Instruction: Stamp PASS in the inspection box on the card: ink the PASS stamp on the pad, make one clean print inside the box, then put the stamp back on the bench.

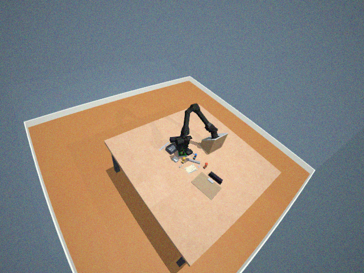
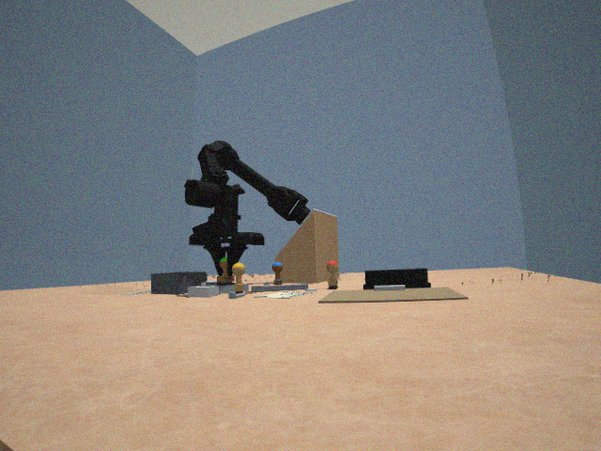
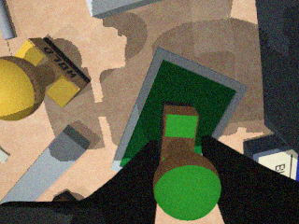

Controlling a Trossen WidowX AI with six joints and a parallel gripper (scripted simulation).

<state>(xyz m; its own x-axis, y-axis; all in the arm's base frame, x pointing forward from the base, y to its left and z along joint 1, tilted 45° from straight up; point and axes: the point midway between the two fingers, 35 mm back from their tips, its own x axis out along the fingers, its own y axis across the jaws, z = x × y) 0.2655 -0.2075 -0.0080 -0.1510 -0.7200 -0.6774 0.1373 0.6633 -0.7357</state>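
Observation:
My gripper [image 1: 182, 152] [image 2: 223, 272] [image 3: 179, 145] is shut on the green-topped stamp [image 2: 223, 262] [image 3: 187, 191] and holds it upright. The stamp is over the green ink pad [image 2: 238, 287] [image 3: 192, 81], and its base looks slightly above the pad in the exterior view. The fingers and handle cover the pad's near part in the wrist view. The stamp's printing face is hidden, and its word cannot be read. The pale card [image 1: 190, 169] [image 2: 279, 294] lies flat in front of the pad, to its right. Its inspection box and any print are too small to tell.
A yellow HOLD stamp [image 1: 183, 158] [image 2: 238, 267] [image 3: 14, 89] stands beside the pad. Blue [image 1: 195, 154] [image 2: 277, 266] and red [image 1: 206, 164] [image 2: 331, 264] stamps stand farther off. A dark box [image 1: 170, 148] [image 2: 178, 283] [image 3: 280, 61], grey bar [image 1: 193, 161] [image 2: 279, 287] and brown board [image 1: 205, 186] [image 2: 392, 295] are nearby.

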